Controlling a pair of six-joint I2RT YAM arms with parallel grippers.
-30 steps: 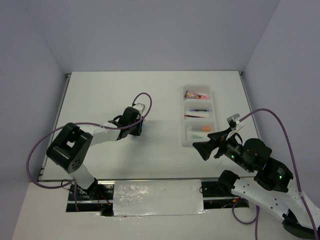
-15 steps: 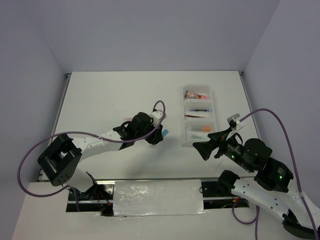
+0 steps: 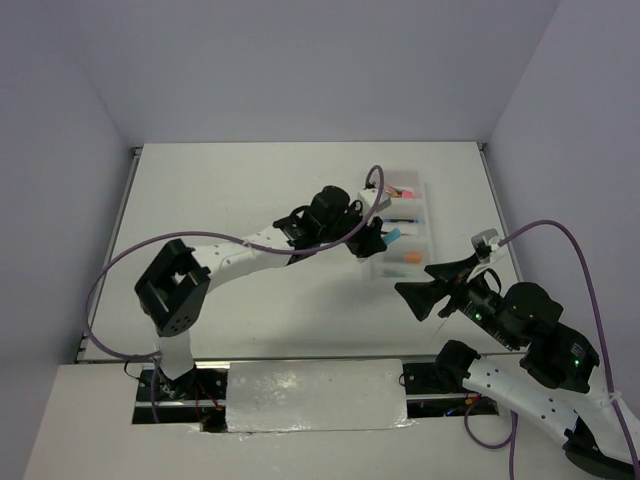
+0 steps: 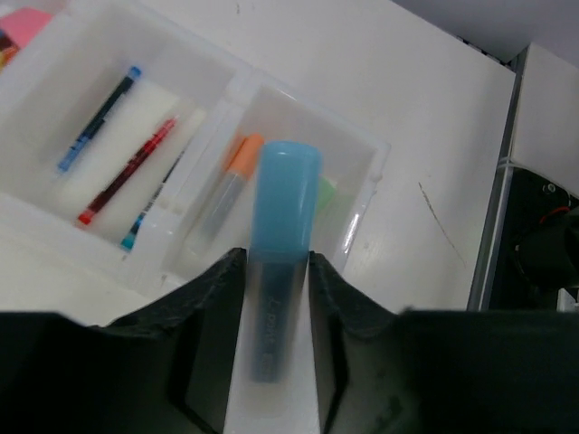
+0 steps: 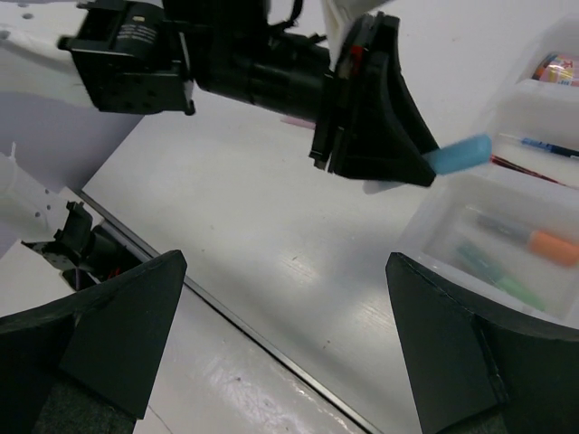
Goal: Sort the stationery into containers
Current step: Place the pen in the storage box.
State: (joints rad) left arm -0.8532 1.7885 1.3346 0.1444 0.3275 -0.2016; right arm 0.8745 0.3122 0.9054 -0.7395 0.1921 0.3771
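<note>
Blue highlighter [image 4: 285,190] clenched between left gripper [image 4: 274,271] fingers, long axis in line with them, cap forward, hanging at tray [image 4: 380,149] edge, aimed into end compartment holding orange highlighter [image 4: 237,172], green highlighter [image 4: 326,192]. Right gripper [image 5: 289,303] spread, empty, near same tray end.

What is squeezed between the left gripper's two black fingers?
A blue highlighter, gripped between the left gripper's fingers, its cap sticking out above the tray's end compartment. The left wrist view shows it clearly.
</note>
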